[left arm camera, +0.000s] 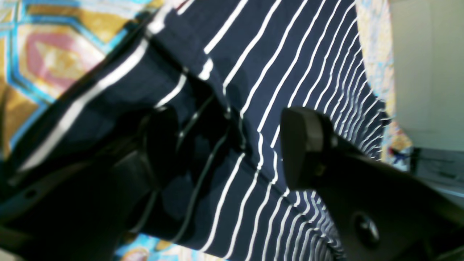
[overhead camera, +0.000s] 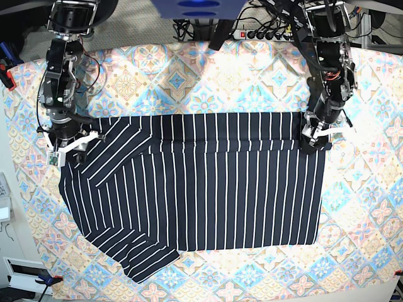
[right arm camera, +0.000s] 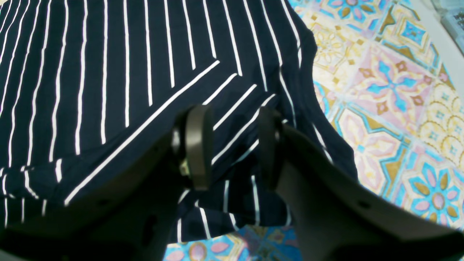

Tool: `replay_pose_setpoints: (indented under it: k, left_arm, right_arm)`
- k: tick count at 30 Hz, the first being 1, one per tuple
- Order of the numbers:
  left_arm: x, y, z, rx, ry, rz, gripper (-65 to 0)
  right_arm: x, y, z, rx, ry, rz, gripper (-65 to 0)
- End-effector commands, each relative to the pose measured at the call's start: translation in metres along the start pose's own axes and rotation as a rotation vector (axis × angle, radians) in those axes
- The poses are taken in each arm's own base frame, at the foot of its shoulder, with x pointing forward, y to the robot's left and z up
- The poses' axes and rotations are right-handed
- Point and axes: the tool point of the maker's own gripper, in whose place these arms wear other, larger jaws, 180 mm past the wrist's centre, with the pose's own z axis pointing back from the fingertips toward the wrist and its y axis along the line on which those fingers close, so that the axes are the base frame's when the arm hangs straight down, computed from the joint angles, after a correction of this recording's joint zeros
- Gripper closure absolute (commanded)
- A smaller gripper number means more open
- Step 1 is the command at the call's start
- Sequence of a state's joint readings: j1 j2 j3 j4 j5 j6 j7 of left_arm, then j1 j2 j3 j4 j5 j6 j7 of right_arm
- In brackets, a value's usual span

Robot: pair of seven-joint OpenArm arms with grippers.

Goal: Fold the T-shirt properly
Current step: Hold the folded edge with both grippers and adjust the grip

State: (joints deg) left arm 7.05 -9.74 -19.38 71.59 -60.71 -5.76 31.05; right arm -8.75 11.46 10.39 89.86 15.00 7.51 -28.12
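Note:
The navy T-shirt (overhead camera: 208, 189) with thin white stripes lies spread on the patterned tablecloth (overhead camera: 189, 75). Its top edge is folded down in a band, and a sleeve is folded inward at the upper left. My left gripper (overhead camera: 313, 143) stands at the shirt's upper right corner. In the left wrist view its jaws (left arm camera: 232, 148) are wide open over the striped fabric (left arm camera: 290, 54), holding nothing. My right gripper (overhead camera: 66, 151) is at the folded sleeve on the upper left. In the right wrist view its fingers (right arm camera: 233, 148) stand apart above the T-shirt's cloth (right arm camera: 108, 72), with no fabric pinched.
The tablecloth (right arm camera: 391, 90) covers the whole table. A power strip (overhead camera: 264, 33) and cables lie behind the far edge. A red clamp (overhead camera: 7, 75) sits at the left table edge. The shirt's lower sleeve (overhead camera: 141, 261) reaches toward the near edge.

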Motion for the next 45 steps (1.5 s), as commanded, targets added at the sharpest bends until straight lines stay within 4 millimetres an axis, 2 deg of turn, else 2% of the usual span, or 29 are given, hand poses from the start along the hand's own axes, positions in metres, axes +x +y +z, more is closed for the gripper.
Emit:
replay_pose_setpoints:
  k: [1,6,9,11,16,20,22,25,27,30,36,45]
  left_arm:
    - [0.013,-0.008,0.001,-0.026,-0.025,-0.006,-43.4]
    - [0.019,-0.007,0.002,-0.024,-0.032,-0.011,-43.4]
    - [0.028,0.003,0.01,-0.006,-0.056,-0.005,-43.7]
    - [0.037,0.002,0.013,-0.011,-0.083,-0.004,-43.9]
    - [0.043,-0.012,0.018,-0.043,-0.1,-0.032,-44.0]
    - [0.032,-0.018,0.032,-0.06,-0.061,-0.063,-43.8]
    - [0.022,-0.018,0.04,-0.063,-0.056,-0.057,-43.7]
    - [0.015,-0.019,0.05,-0.068,-0.049,-0.067,-43.6]
    - [0.01,-0.019,0.056,-0.066,-0.044,-0.072,-43.5]
    - [0.0,-0.016,0.061,-0.072,-0.032,-0.022,-43.5]
    - [-0.007,-0.014,0.063,-0.079,-0.02,0.02,-43.5]
    - [-0.03,0.018,0.059,-0.006,0.024,0.096,-43.5]
  right_arm:
    - [0.02,-0.003,0.0,-0.001,-0.06,0.015,-21.0]
    - [0.02,-0.003,0.0,-0.001,-0.059,0.015,-21.0]
    - [0.007,-0.006,0.005,-0.007,-0.034,0.016,-21.0]
    - [0.0,-0.012,0.009,-0.019,-0.02,0.011,-21.0]
    - [-0.012,-0.013,0.013,-0.019,0.003,0.013,-21.0]
    - [-0.012,-0.012,0.014,-0.017,0.002,0.015,-21.0]
    - [-0.021,-0.013,0.018,-0.018,0.024,0.018,-21.0]
    - [-0.017,-0.011,0.022,-0.014,0.011,0.026,-21.0]
    - [-0.021,-0.011,0.029,-0.013,0.019,0.035,-21.0]
    - [-0.019,-0.009,0.036,-0.007,0.011,0.044,-21.0]
    - [-0.033,-0.007,0.041,-0.002,0.042,0.043,-21.0]
    - [-0.035,-0.006,0.041,-0.001,0.049,0.043,-21.0]
